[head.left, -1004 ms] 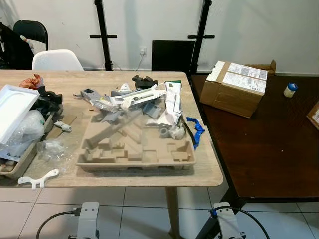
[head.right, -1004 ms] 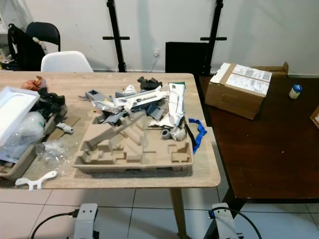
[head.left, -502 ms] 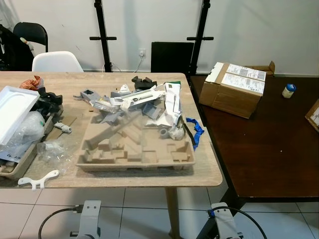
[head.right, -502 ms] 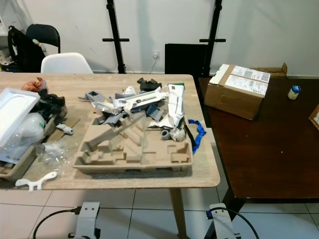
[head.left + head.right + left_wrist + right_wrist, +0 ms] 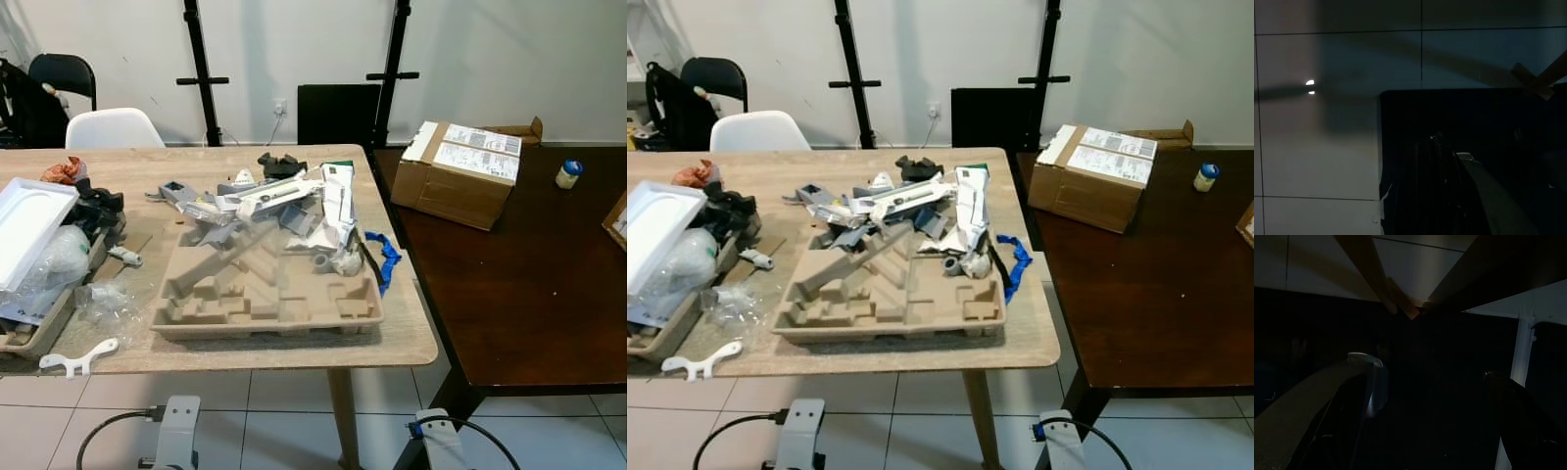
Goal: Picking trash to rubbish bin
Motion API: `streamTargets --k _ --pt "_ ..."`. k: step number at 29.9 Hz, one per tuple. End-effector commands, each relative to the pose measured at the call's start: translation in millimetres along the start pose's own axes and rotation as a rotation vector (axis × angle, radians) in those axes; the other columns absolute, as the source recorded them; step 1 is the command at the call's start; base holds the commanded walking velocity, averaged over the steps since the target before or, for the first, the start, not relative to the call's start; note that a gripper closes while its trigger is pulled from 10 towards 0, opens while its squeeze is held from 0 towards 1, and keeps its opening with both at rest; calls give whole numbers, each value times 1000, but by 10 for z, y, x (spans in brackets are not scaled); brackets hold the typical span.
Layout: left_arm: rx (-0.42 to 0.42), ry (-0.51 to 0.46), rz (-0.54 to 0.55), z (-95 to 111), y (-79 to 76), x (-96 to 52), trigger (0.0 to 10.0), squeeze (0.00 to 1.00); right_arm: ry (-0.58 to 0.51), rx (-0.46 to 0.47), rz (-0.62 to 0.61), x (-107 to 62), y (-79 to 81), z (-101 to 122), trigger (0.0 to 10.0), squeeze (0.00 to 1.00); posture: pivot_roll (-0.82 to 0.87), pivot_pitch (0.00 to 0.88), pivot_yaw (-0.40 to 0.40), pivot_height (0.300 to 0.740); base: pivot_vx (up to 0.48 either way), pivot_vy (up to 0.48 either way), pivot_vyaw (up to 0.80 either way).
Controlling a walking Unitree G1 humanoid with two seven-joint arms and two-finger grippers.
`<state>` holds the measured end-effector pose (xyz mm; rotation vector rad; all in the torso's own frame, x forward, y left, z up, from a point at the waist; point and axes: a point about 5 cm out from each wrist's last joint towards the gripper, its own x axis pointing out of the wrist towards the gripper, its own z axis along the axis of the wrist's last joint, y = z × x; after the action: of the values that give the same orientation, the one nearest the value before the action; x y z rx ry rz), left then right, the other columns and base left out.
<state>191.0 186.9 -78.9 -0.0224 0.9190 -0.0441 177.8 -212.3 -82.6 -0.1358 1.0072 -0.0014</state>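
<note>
Trash lies across a light wooden table point(image 5: 392, 338) ahead of me. A moulded brown pulp tray point(image 5: 265, 318) sits near the front edge. Behind it, grey and white plastic and paper scraps point(image 5: 284, 196) are heaped, partly on the tray. A blue strap point(image 5: 384, 257) lies at the tray's right. A crumpled clear bag point(image 5: 106, 297) and a white plastic bracket point(image 5: 76, 356) are at the front left. My left gripper point(image 5: 1449, 161) and right gripper point(image 5: 1435, 382) hang low in shade below the table, over floor tiles.
A white lid point(image 5: 29, 220) rests on a cluttered tray at the left edge, with an orange wrapper point(image 5: 61, 172) behind. A dark table point(image 5: 519, 294) to the right carries a cardboard box point(image 5: 458, 171) and a small bottle point(image 5: 567, 174). White point(image 5: 103, 127) and black point(image 5: 59, 73) chairs stand beyond.
The whole picture has shifted slightly as the camera moved. Nothing on the tables has moved.
</note>
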Motion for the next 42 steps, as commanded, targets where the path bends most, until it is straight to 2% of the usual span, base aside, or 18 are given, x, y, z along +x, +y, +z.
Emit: streamTargets --k 1,17,28,34,42 --pt "22 16 2 -30 21 -7 10000 0 7 14 -1 0 16 -18 10000 0 -92 30 28 740 0 0 0" --pt "-10 4 4 -43 -42 -1 10000 0 -22 -45 -10 11 -132 196 10000 0 -90 20 -35 740 0 0 0" --pt "8 11 -4 -69 -59 -4 10000 0 -58 -42 -9 23 -78 276 10000 0 -83 8 -14 740 0 0 0" --pt "19 -18 -6 39 -51 14 10000 0 -70 -36 -20 26 -80 314 10000 0 -84 6 -11 740 0 0 0" --pt "16 -44 -18 140 -100 36 10000 0 -35 -67 -15 18 -104 228 10000 0 -110 0 -19 740 0 0 0"
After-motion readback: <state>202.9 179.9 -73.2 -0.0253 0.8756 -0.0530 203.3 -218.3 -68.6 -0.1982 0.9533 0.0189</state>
